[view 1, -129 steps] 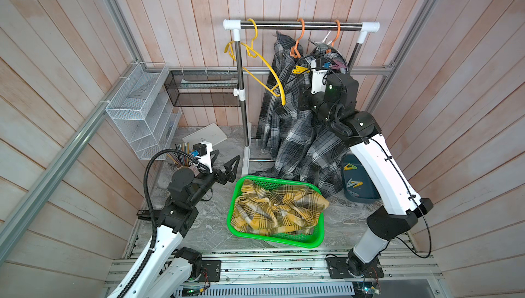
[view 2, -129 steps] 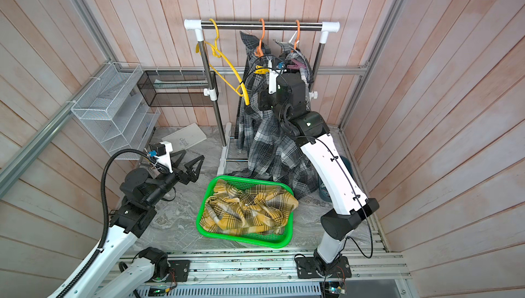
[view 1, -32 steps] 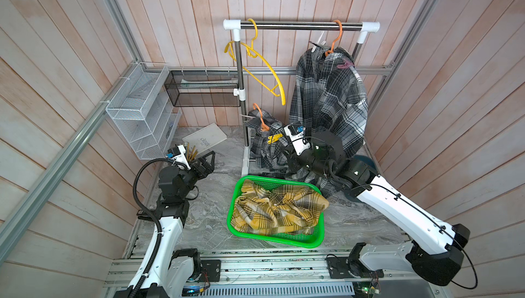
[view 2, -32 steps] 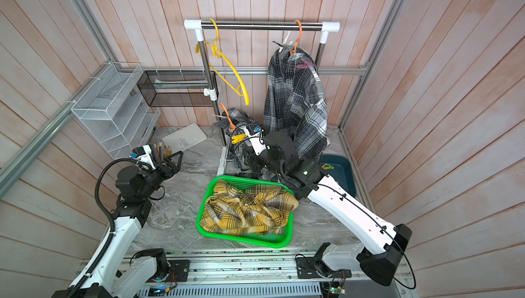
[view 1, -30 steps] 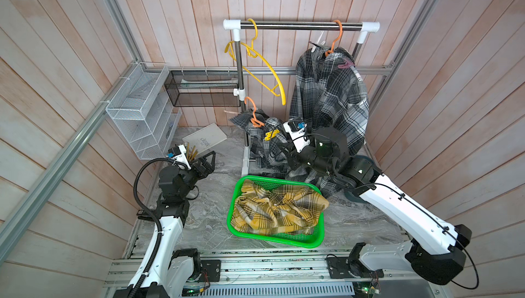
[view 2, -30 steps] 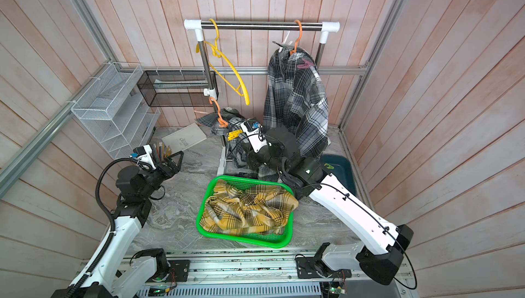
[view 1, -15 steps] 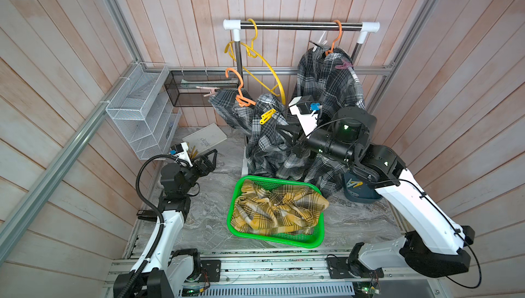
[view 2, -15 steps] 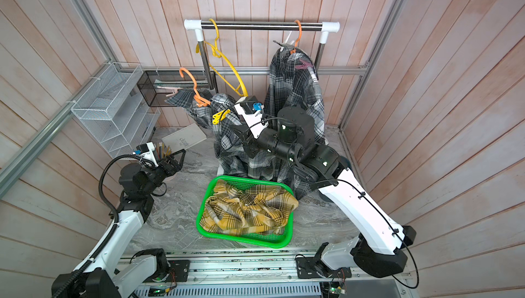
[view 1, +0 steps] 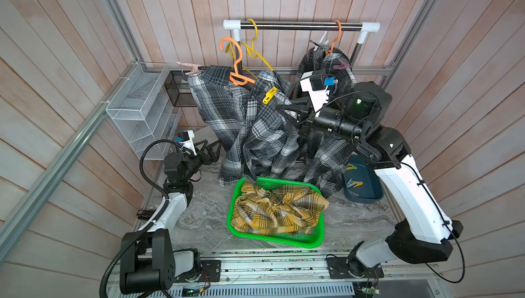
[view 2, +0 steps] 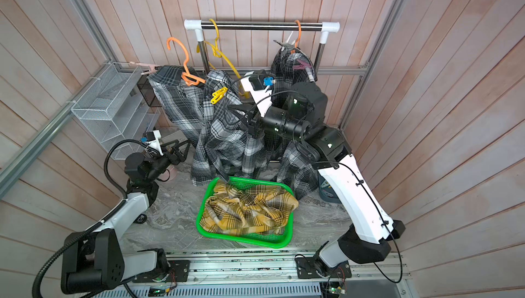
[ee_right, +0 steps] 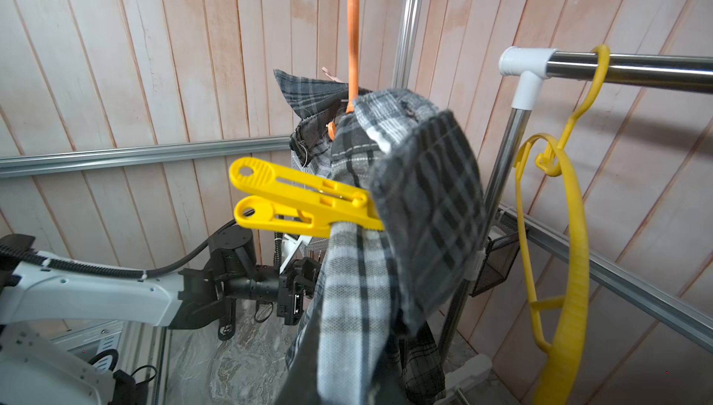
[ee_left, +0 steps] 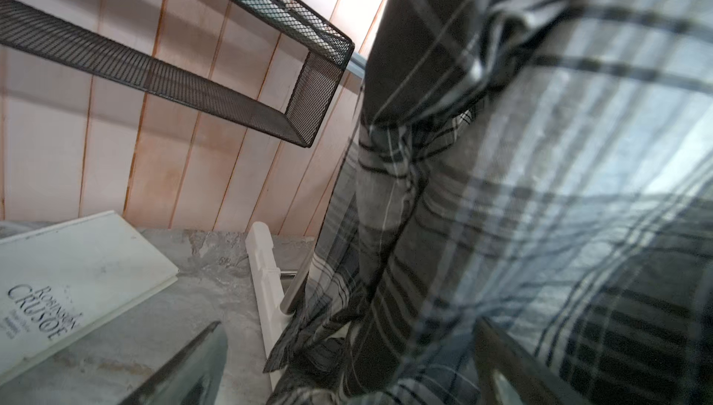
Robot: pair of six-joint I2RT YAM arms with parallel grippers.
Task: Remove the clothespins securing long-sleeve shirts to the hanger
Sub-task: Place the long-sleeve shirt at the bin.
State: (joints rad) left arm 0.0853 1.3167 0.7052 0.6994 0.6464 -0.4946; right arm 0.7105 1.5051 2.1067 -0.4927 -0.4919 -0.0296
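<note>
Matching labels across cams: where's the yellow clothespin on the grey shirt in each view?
In a top view: yellow clothespin above centre.
In a top view: yellow clothespin upper left of centre.
Left wrist: not in it.
Right wrist: yellow clothespin mid-frame.
Shared landmark: the off-rail orange hanger.

Rail (ee_right: pixel 636 69): polished metal, mirror-glossy; end fittings (ee_right: pixel 526 63) white plastic. Yellow clothespin (ee_right: pixel 304 202): smooth moulded plastic, ribbed grip ends, slight sheen. Grey checked shirt (view 1: pixel 255 129): woven cloth, matt. Walls (view 1: pixel 176 12): wood planks, matt. Bench (view 1: pixel 204 220): grey veined stone look, smooth. Green basket (view 1: pixel 301 244): glossy plastic. Shelf (view 1: pixel 136 106): white wire mesh.
</note>
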